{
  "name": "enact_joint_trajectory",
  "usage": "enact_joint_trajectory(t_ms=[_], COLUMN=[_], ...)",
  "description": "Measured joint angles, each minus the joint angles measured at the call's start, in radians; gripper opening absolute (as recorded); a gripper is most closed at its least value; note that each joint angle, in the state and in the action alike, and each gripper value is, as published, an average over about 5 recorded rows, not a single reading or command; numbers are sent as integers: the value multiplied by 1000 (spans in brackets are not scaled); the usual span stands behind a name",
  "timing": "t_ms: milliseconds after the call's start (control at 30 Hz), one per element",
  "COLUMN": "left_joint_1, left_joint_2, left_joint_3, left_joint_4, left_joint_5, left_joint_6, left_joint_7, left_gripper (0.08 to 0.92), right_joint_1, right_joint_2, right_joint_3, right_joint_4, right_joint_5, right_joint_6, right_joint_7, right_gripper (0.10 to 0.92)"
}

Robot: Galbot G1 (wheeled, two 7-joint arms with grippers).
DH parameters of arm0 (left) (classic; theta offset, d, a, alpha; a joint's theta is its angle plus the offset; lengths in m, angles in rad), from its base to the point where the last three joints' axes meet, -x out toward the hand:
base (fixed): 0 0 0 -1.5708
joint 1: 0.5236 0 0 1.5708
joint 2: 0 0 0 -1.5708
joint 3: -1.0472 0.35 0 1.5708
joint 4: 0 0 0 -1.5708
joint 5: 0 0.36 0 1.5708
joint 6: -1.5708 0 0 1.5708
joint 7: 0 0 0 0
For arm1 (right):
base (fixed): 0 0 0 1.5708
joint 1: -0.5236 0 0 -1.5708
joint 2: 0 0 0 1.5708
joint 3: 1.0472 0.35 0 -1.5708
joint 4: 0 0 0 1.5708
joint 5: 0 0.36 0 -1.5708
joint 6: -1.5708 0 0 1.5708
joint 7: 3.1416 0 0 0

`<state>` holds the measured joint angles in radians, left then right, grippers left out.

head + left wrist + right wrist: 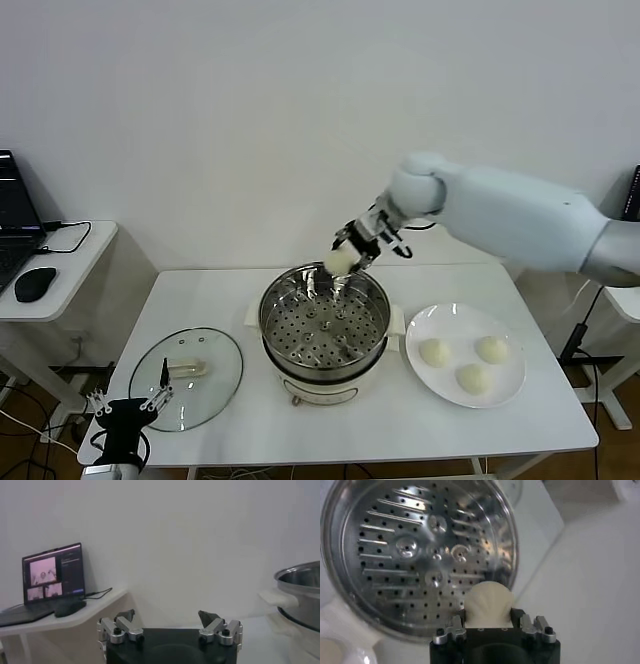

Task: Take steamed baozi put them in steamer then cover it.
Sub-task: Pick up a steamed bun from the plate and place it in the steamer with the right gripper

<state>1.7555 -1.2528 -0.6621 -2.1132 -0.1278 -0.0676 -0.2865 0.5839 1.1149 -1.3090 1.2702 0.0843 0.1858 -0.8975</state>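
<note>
While no readable writing is showing anywhere, the right gripper is clamping a smooth cream-white baozi above the far rim of the steamer, over its perforated tray. Three more buns are sitting on the white plate. Left gripper is held level above the table, fingers spread, beside the cover.

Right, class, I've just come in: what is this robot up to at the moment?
The right gripper holds one baozi above the far rim of the open steamer, whose perforated tray is empty. Three more buns wait on the white plate. The glass cover lies on the table; the left gripper idles open beside it.
</note>
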Motion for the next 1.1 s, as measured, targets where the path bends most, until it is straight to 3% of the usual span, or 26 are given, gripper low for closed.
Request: enact_joint_trajectory(t_ms=[767,867,1100], left_joint_1=[-12,-12,-10], left_joint_2=[-4,-5,-10], left_joint_3=[0,1,3], left_joint_4=[14,14,6], left_joint_5=[-5,-5,-5], left_joint_6=[2,2,3], left_joint_7=[1,1,0], left_gripper=[823,823,823], right_joint_1=[-105,-109,-110], right_joint_2=[151,156,157], right_joint_3=[-15,-12,-10], right_joint_4=[-183,-196,-204], right_joint_5=[-260,-276,-276], right_joint_6=[224,239,255], right_joint_7=[64,69,77], right_gripper=[561,592,775])
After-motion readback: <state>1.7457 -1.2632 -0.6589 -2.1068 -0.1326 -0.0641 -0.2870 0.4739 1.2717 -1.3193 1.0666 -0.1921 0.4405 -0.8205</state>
